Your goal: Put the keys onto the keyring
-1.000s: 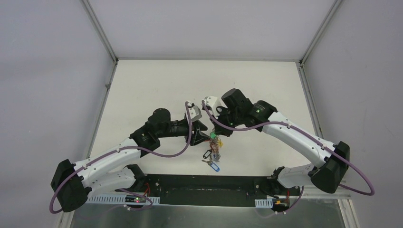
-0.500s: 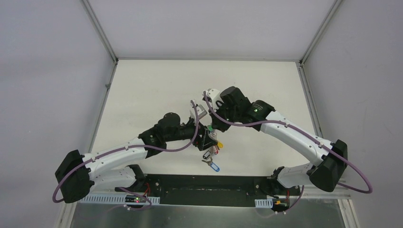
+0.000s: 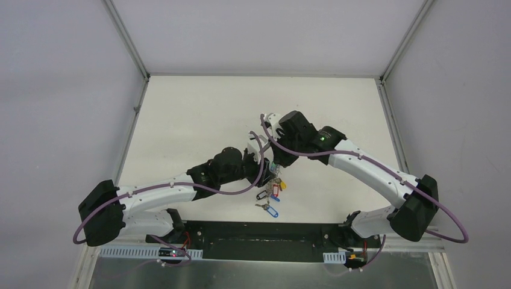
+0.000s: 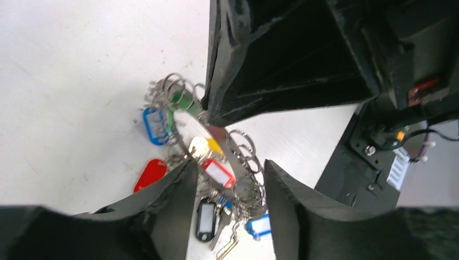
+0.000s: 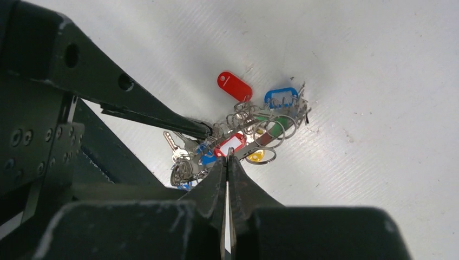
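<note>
1. Nearest my bases, the blue-tagged key (image 3: 271, 211) lies flat on the table (image 3: 199, 120), its silver blade pointing towards my left arm. It sits just beside the hanging tags of the keyring (image 4: 227, 156). I cannot tell whether a wire loop joins the two.

2. Just beyond it is a black tag (image 4: 205, 219), at the lower edge of the cluster.

3. My left gripper (image 4: 228, 162) reaches in from the left. Its jaws stand apart and straddle the lower part of the keyring, with a red tag with a white label (image 5: 230, 145) and several wire loops in the gap. I cannot tell whether the pads press on the ring or only flank it.

4. The keyring is tilted between my two grippers, and the wire loops along its rim are bunched together. A yellow tag (image 4: 200, 145) lies against the flat grey band. A green tag (image 4: 182, 103) and a second blue tag (image 4: 153, 125) sit at the upper end.

5. A plain red tag (image 5: 234, 86) lies at the outer edge of the cluster, on the side away from my right gripper. Its key is not discernible.

6. My right gripper (image 5: 227, 154) comes down from the far right. It is clenched, fingers pressed together, with the tips pinching the rim of the keyring at its upper end.

7. Beyond both wrists, the white table runs to the back wall.
</note>
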Robot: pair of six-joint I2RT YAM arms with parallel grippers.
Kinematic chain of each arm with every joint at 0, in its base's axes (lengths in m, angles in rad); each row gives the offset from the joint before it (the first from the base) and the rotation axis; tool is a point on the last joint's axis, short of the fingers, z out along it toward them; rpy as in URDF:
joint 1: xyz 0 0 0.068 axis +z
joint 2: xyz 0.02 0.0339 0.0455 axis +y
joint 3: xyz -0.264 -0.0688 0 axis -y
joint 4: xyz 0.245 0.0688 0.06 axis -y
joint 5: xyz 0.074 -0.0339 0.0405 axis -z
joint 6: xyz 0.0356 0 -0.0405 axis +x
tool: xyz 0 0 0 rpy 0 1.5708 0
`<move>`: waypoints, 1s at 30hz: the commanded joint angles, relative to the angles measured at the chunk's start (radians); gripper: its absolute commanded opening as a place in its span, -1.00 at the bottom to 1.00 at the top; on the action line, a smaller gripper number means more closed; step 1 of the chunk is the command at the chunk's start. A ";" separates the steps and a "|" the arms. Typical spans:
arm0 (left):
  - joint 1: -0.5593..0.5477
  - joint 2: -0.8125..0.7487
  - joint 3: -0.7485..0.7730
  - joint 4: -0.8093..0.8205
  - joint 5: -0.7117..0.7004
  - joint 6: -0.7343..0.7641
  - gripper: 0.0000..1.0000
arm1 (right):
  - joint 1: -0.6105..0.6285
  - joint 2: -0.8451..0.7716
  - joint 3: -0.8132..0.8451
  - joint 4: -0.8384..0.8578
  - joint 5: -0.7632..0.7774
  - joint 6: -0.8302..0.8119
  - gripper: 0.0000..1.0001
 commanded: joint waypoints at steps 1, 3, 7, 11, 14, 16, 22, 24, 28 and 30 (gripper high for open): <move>-0.014 -0.051 0.003 -0.135 -0.049 0.061 -0.11 | 0.021 -0.018 0.045 0.034 -0.068 -0.046 -1.00; -0.015 -0.077 -0.014 -0.146 -0.055 0.067 -0.22 | 0.018 -0.016 0.054 0.021 -0.076 -0.048 -1.00; -0.015 -0.099 -0.033 -0.165 -0.063 0.075 -0.35 | 0.015 -0.004 0.082 -0.022 -0.090 -0.048 -1.00; -0.015 -0.095 -0.026 -0.183 -0.065 0.083 -0.46 | 0.012 0.017 0.126 -0.076 -0.104 -0.074 -1.00; -0.015 -0.084 -0.016 -0.183 -0.063 0.089 -0.46 | 0.012 0.051 0.171 -0.136 -0.096 -0.071 -1.00; -0.014 -0.073 -0.007 -0.183 -0.055 0.096 -0.46 | 0.012 0.081 0.202 -0.183 -0.083 -0.063 -1.00; -0.015 -0.040 0.009 -0.180 -0.029 0.108 -0.48 | 0.008 0.172 0.261 -0.288 -0.059 -0.008 -1.00; -0.015 -0.034 0.011 -0.178 -0.026 0.110 -0.51 | 0.006 0.187 0.266 -0.302 -0.057 0.003 -1.00; -0.014 -0.032 0.010 -0.178 -0.021 0.116 -0.60 | 0.001 0.213 0.283 -0.344 -0.039 0.028 -1.00; -0.014 -0.030 0.009 -0.178 -0.018 0.118 -0.63 | -0.002 0.233 0.304 -0.377 -0.038 0.033 -1.00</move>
